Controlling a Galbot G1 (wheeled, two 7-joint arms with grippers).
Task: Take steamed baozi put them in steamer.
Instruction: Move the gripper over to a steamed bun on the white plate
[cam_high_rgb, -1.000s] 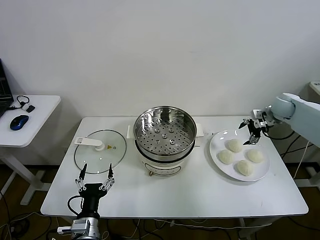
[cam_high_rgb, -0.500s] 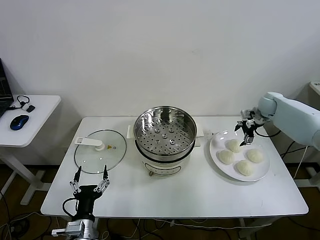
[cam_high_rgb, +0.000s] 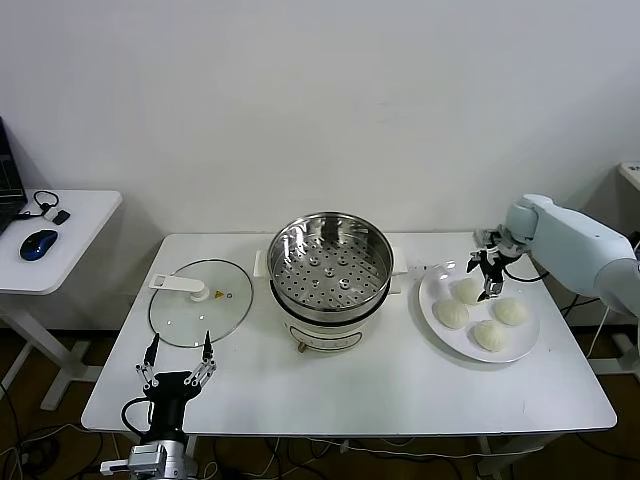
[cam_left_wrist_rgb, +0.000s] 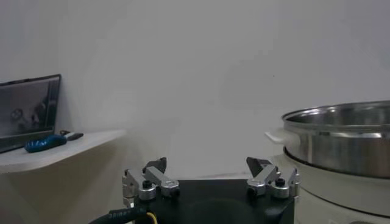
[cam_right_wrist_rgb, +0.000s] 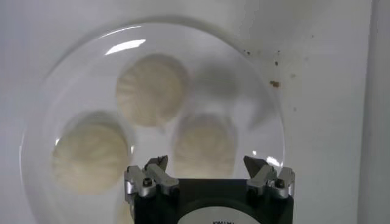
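The steamed baozi (cam_high_rgb: 481, 312), four of them, lie on a white plate (cam_high_rgb: 435, 295) at the right side of the surface (cam_high_rgb: 400, 385), beside the steamer (cam_high_rgb: 330, 275). The right gripper (cam_high_rgb: 487, 275) hangs just above the back bun, its jaws wide open. The left gripper (cam_high_rgb: 177, 362) waits well above the table at the front edge near the glass lid (cam_high_rgb: 200, 300), jaws open too.

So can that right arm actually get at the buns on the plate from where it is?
Probably yes. The right gripper hangs open just above the steamed baozi at the back of the white plate, and nothing lies between them.
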